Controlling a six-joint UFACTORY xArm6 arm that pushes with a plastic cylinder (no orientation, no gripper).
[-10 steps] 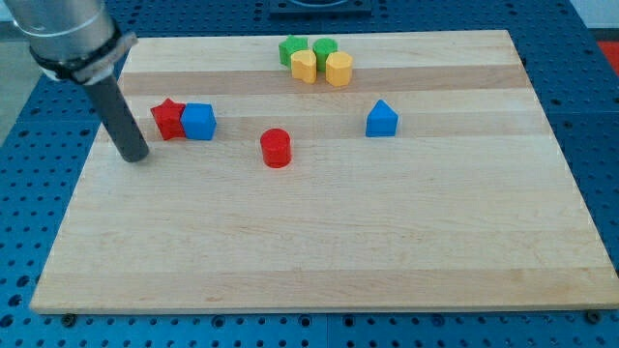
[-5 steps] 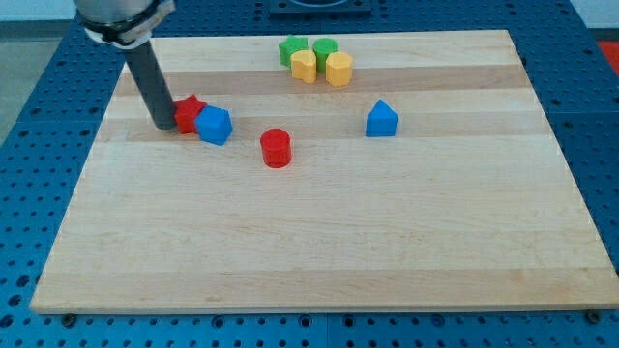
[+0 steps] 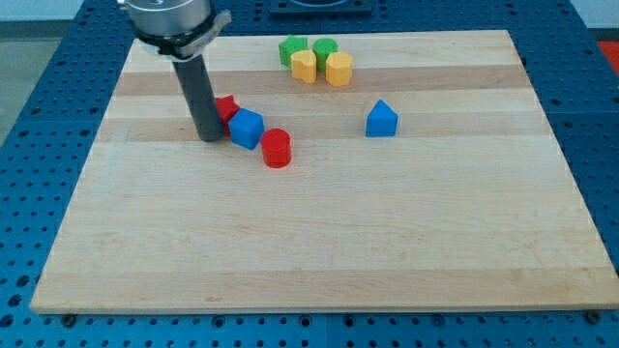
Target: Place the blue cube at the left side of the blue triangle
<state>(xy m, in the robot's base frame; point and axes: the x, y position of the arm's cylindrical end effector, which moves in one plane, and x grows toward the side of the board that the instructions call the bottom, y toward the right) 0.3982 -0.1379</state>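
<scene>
The blue cube [image 3: 247, 129] lies left of the board's middle, turned at an angle. It touches the red star [image 3: 225, 109] at its upper left and the red cylinder [image 3: 277, 148] at its lower right. The blue triangle [image 3: 382, 119] stands well to the view's right, apart from the others. My tip [image 3: 210, 137] is on the board just left of the blue cube, beside the red star. The rod hides part of the star.
Two green blocks [image 3: 293, 47] [image 3: 325, 47] and two yellow blocks [image 3: 305, 67] [image 3: 338, 70] cluster near the view's top edge of the wooden board [image 3: 319, 242]. A blue pegboard surface surrounds the board.
My tip has swept to the view's right, pushing the red star and blue cube along. The cube has turned and now touches the red cylinder.
</scene>
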